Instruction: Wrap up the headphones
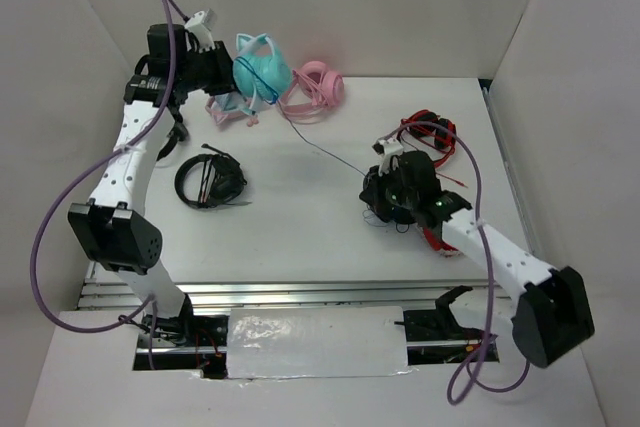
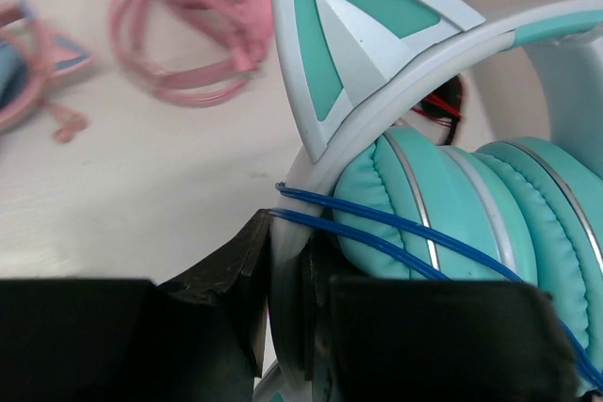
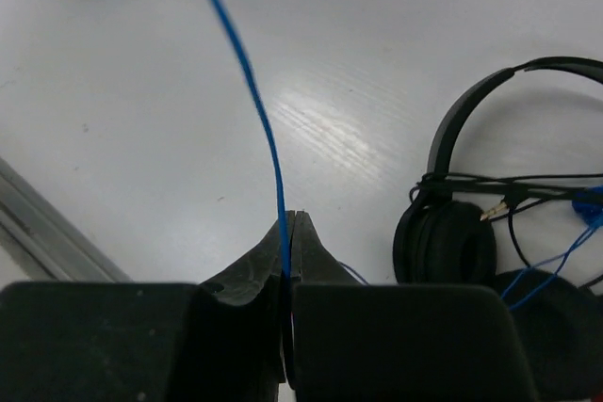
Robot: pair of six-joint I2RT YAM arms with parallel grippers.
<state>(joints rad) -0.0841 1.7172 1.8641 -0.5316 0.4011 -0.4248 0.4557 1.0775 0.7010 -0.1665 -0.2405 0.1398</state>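
The teal cat-ear headphones (image 1: 262, 69) are held up at the back left, and fill the left wrist view (image 2: 452, 204). My left gripper (image 2: 287, 280) is shut on their pale headband, with two turns of the thin blue cable (image 2: 377, 233) across the ear cups. The cable (image 1: 325, 152) runs nearly straight through the air to my right gripper (image 1: 378, 197), which is shut on it; in the right wrist view the cable (image 3: 259, 120) is pinched between the closed fingertips (image 3: 290, 233).
A pink-and-blue cat-ear pair (image 1: 230, 107) and an all-pink pair (image 1: 315, 89) lie at the back. A black headset (image 1: 210, 182) lies left of centre. Black and red headphones (image 1: 430, 137) lie by my right arm, the black pair also in the right wrist view (image 3: 471, 223).
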